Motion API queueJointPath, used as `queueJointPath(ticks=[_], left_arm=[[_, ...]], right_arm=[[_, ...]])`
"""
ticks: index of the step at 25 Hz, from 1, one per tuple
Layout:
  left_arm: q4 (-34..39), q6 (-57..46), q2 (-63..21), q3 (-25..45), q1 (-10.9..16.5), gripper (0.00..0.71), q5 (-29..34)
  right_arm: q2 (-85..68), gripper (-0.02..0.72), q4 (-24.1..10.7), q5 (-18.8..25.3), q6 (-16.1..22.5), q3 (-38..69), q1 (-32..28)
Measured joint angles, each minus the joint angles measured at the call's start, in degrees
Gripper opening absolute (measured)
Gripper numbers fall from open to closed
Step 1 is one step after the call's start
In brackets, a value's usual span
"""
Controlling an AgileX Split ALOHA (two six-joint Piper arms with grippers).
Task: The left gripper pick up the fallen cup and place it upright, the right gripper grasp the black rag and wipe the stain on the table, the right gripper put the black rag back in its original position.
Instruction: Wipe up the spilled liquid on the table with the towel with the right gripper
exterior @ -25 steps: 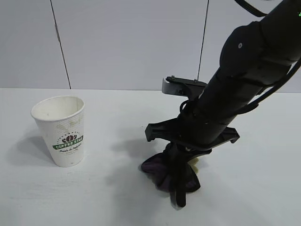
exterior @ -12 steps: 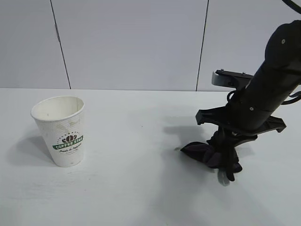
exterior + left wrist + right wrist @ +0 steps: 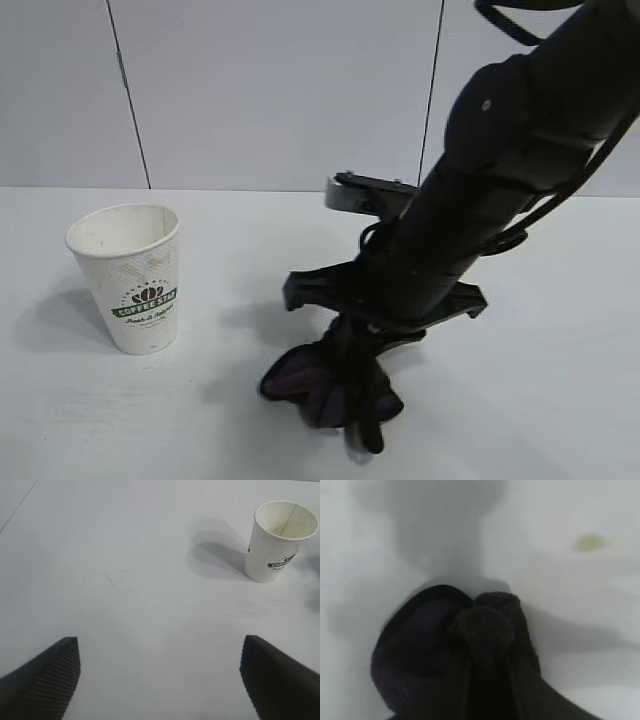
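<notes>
Black rag (image 3: 320,385): soft, limp, light, bunches easily
Hold: my right claw (image 3: 362,440) pinches its middle fold, pressing it onto tabletop (image 3: 240,300)
Left claw (image 3: 160,677): wide, empty

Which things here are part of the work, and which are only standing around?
Part of the work:
- cup, upright on the table
- right gripper, shut on the rag, pressing it on the table
- stain, a small yellowish spot in the right wrist view
- left gripper, open and apart from the cup

Only standing around:
- wall panels behind the table
</notes>
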Motion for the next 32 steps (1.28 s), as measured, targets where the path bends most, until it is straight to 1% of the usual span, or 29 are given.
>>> queueJointPath(ticks=[3, 4, 8, 12, 14, 16, 18, 21, 24, 25, 26, 27, 28, 30, 32], left_arm=[[0.0, 0.0, 0.0, 0.0, 0.0, 0.625, 0.0], [0.0, 0.0, 0.0, 0.0, 0.0, 0.625, 0.0], [0.0, 0.0, 0.0, 0.0, 0.0, 0.625, 0.0], [0.0, 0.0, 0.0, 0.0, 0.0, 0.625, 0.0], [0.0, 0.0, 0.0, 0.0, 0.0, 0.625, 0.0], [0.0, 0.0, 0.0, 0.0, 0.0, 0.625, 0.0], [0.0, 0.0, 0.0, 0.0, 0.0, 0.625, 0.0], [0.0, 0.0, 0.0, 0.0, 0.0, 0.625, 0.0], [0.0, 0.0, 0.0, 0.0, 0.0, 0.625, 0.0], [0.0, 0.0, 0.0, 0.0, 0.0, 0.625, 0.0], [0.0, 0.0, 0.0, 0.0, 0.0, 0.625, 0.0], [0.0, 0.0, 0.0, 0.0, 0.0, 0.625, 0.0], [0.0, 0.0, 0.0, 0.0, 0.0, 0.625, 0.0], [0.0, 0.0, 0.0, 0.0, 0.0, 0.625, 0.0], [0.0, 0.0, 0.0, 0.0, 0.0, 0.625, 0.0]], right_arm=[[0.4, 0.083, 0.0, -5.0, 0.0, 0.0, 0.7], [1.0, 0.083, -0.5, -6.4, -0.1, 0.0, 0.3], [4.0, 0.083, -1.6, -9.7, -0.1, -0.6, -2.0], [5.2, 0.083, -1.6, -10.7, 0.0, -2.0, -4.9], [5.2, 0.083, -1.8, -9.3, 0.0, -2.5, -6.8], [5.0, 0.083, -3.0, -6.2, 0.0, -3.3, -9.3], [4.8, 0.083, -4.8, -1.6, 0.0, -4.5, -12.0], [4.6, 0.083, -8.1, 8.7, 0.0, -7.3, -16.1], [4.6, 0.083, -12.6, 21.9, 0.0, -11.0, -19.3], [4.8, 0.083, -14.1, 25.6, 0.0, -12.2, -20.0], [5.0, 0.083, -15.1, 27.8, 0.0, -13.1, -20.3], [5.2, 0.083, -15.8, 29.3, 0.0, -14.0, -20.5], [5.2, 0.083, -15.8, 29.9, 0.0, -14.5, -20.4], [5.3, 0.083, -15.1, 30.1, 0.0, -14.8, -20.0], [5.3, 0.083, -13.8, 29.1, 0.0, -15.0, -19.0]])
